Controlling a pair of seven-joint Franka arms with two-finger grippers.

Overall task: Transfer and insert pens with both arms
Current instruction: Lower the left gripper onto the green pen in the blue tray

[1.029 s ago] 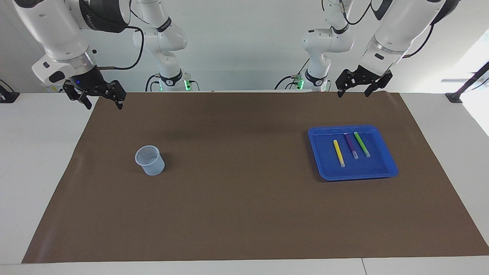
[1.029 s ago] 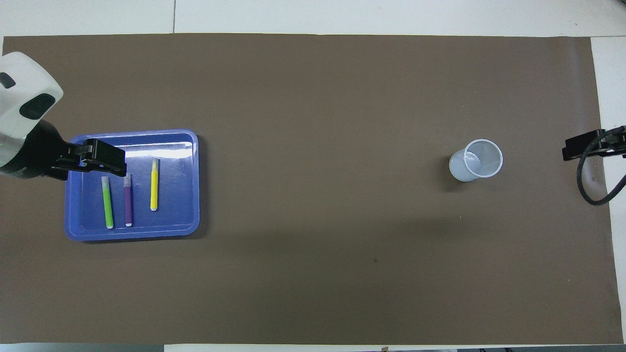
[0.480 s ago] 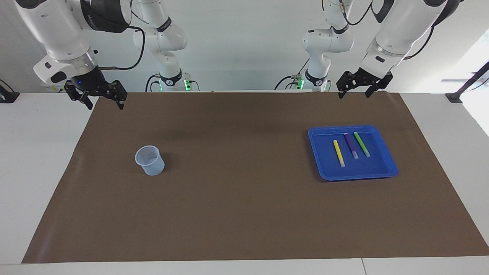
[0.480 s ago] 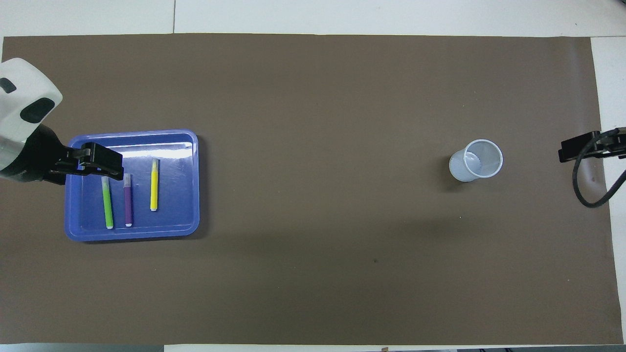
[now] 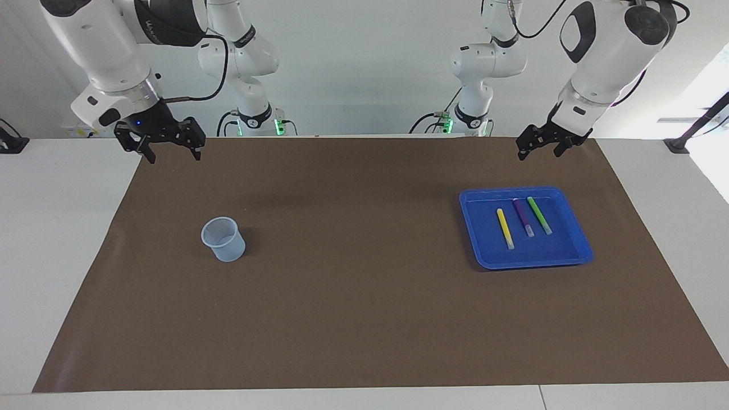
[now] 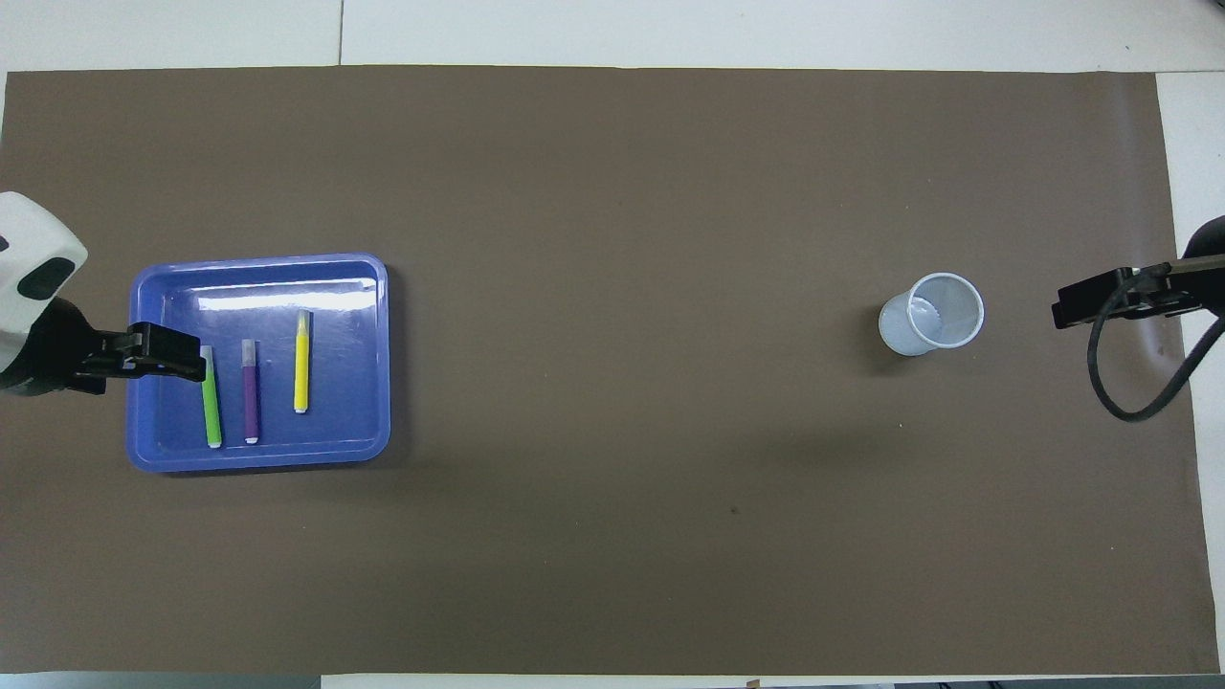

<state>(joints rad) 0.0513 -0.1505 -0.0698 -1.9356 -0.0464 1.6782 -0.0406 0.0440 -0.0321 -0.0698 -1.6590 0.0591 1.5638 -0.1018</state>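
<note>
Three pens lie side by side in a blue tray [image 5: 576, 242] [image 6: 356, 287] toward the left arm's end: yellow [image 5: 504, 228] [image 6: 301, 362], purple [image 5: 523, 217] [image 6: 250, 390], green [image 5: 539, 215] [image 6: 210, 400]. My left gripper [image 5: 539, 150] [image 6: 170, 350] hangs open, well above the tray's outer rim beside the green pen, touching nothing. A pale translucent cup [image 5: 223, 239] [image 6: 932, 314] stands upright toward the right arm's end. My right gripper [image 5: 173, 155] [image 6: 1086, 302] hangs open and holds nothing, above the mat's edge beside the cup.
A brown mat [image 5: 353, 273] [image 6: 612, 191] covers most of the white table. Two slimmer white arms [image 5: 250, 68] [image 5: 484, 62] with green-lit bases stand at the robots' edge. A black cable [image 6: 1120, 383] loops above the right gripper.
The left gripper has drawn back from over the purple pen toward the tray's outer rim and turned. The right gripper has shifted toward the cup. Pens, tray and cup have not moved.
</note>
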